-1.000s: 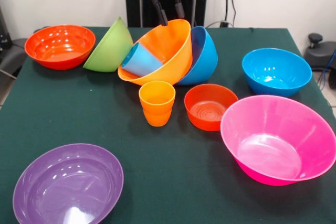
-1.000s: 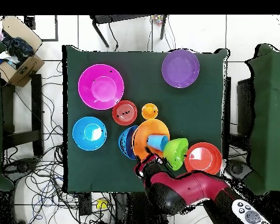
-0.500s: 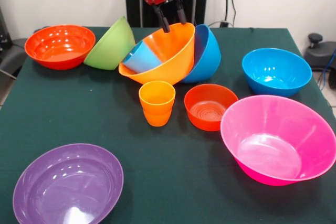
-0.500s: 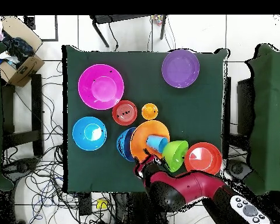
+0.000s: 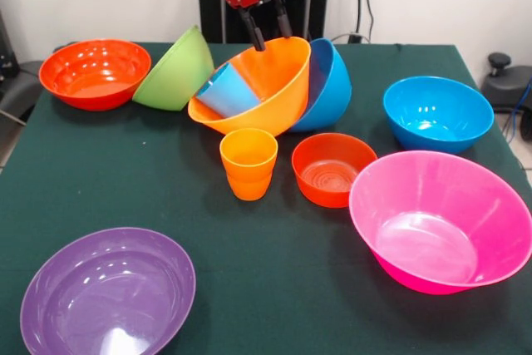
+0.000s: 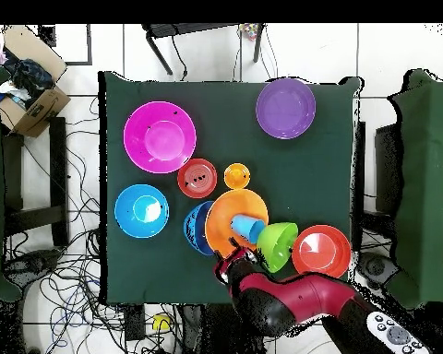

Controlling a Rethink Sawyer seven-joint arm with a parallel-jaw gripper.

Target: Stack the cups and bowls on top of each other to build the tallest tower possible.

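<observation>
Two spread jaws [image 5: 268, 36] straddle orange bowl [image 5: 270, 93] rim.

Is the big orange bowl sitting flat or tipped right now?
Tipped. The orange bowl faces the camera with its far rim raised at the gripper, leaning against a blue bowl; a light blue cup lies inside.

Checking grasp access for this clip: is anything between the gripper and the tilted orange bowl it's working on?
Nothing visible does. The gripper is already at the raised back rim of the orange bowl, fingers straddling the rim. The light blue cup lies inside, lower down, away from the fingers; a blue bowl leans beside it.
</observation>
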